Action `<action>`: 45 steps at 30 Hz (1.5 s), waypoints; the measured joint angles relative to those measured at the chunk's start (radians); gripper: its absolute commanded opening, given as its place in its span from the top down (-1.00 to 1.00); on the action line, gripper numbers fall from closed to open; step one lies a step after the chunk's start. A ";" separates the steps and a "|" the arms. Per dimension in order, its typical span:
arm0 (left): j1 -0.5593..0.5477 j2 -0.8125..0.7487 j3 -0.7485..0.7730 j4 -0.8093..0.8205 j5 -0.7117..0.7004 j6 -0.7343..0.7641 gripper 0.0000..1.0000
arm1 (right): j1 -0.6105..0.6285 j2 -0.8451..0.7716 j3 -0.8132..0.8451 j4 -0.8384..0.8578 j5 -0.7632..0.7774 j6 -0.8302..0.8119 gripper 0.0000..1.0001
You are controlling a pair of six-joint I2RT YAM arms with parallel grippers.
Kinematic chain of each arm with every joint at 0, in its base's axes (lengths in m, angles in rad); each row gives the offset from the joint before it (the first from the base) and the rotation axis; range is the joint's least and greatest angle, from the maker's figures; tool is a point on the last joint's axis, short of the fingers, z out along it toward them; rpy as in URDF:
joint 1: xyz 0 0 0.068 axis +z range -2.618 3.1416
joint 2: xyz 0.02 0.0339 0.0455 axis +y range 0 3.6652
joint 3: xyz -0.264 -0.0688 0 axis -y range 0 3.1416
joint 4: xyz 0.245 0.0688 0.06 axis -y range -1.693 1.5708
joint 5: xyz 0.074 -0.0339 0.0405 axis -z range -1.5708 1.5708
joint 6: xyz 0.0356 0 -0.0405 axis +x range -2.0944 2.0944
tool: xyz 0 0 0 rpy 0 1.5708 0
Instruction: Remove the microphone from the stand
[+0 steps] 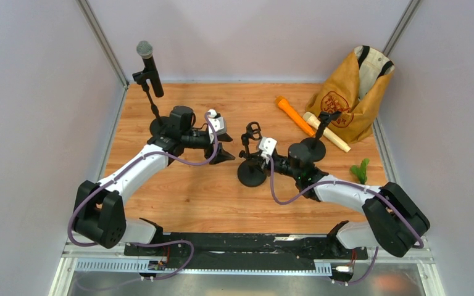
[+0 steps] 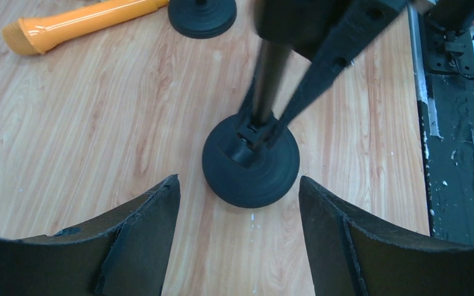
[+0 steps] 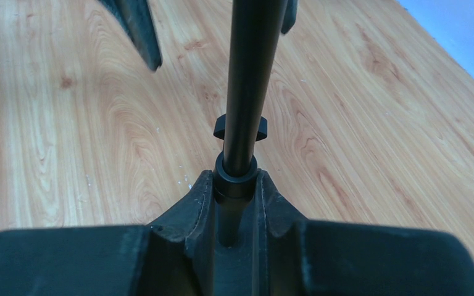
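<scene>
A black microphone with a grey head sits clipped in its stand at the back left. My left gripper is open, to the right of that stand, with only bare table between its fingers. It faces a second stand in the middle, whose clip is empty. My right gripper is shut on the pole of this middle stand, partway up, well above its round base.
An orange microphone and a beige one lie at the back right. A third stand is beside them, in front of a brown bag. A green object lies near the right edge.
</scene>
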State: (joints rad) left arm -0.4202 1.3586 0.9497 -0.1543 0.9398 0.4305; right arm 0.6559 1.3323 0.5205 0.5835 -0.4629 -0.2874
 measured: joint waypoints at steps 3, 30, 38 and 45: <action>0.000 -0.011 0.029 -0.082 0.000 0.054 -0.53 | -0.049 -0.002 0.135 -0.172 -0.096 0.011 1.00; -0.021 -0.226 0.063 -0.011 0.084 0.038 -0.29 | -0.189 0.116 0.520 -0.328 -0.813 0.462 1.00; -0.058 -0.208 0.051 0.028 0.087 0.015 -0.01 | -0.174 0.113 0.505 -0.314 -0.822 0.462 1.00; -0.063 -0.205 0.037 0.040 0.084 0.005 0.56 | -0.174 0.111 0.500 -0.310 -0.818 0.459 1.00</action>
State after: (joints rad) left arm -0.4831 1.1538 0.9863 -0.1139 1.0237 0.4351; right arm 0.4820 1.4437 1.0203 0.2733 -1.2812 0.1719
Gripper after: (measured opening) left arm 0.363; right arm 0.241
